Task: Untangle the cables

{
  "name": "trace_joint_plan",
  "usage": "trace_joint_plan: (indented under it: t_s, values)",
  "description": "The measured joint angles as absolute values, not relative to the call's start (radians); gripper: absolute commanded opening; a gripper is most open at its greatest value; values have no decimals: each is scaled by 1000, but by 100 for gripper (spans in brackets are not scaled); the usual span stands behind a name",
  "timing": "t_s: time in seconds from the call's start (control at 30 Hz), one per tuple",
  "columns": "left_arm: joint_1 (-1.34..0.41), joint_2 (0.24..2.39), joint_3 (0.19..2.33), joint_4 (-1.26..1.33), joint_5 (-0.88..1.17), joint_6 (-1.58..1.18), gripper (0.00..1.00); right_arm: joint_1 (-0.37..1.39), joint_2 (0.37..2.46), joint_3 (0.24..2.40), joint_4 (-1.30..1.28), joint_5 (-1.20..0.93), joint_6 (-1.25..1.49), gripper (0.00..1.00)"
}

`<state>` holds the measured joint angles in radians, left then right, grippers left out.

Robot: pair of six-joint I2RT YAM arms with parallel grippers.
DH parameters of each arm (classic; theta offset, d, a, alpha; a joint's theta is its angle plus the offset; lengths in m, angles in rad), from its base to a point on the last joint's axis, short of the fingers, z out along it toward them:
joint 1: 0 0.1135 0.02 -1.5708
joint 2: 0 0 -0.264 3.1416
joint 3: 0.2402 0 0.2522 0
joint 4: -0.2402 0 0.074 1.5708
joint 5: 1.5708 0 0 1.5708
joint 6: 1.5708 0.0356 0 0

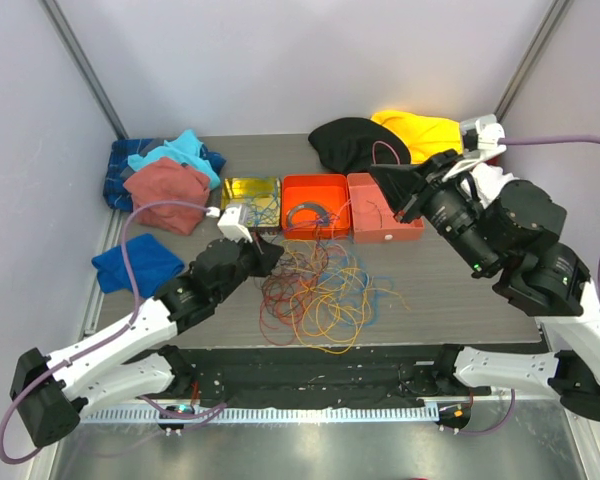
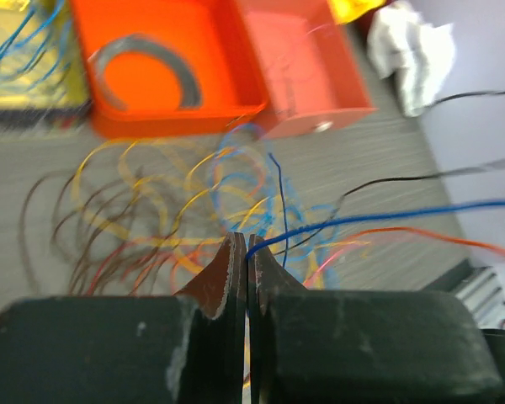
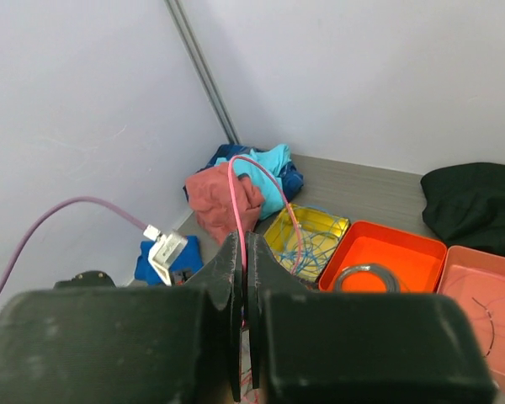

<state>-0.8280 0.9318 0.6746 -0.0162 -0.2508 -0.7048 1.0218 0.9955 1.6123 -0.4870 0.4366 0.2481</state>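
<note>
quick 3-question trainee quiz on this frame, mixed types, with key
1. What colour is the cable pinched in the right gripper? A) pink B) green C) white
2. True or false: the left gripper is open.
3. Fill in: the grey strip lies in the ___ tray.

Key
1. A
2. False: it is shut on a blue cable.
3. orange
</note>
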Motion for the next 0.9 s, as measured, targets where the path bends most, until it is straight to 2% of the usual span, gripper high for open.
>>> trace_joint_plan:
  t_s: [0.37,0.63,0.9]
  values:
    - [-825,921,485,-307,-312,-910,0,1024,976,1633,-505,482,201,1]
    - [-818,1040,461,-377,-320,-1011,0,1026,981,1716,-485,539,126,1]
    - [-778,1018,413,-421,-323,-1044,0,1026,924,1748,-426,616,54,1]
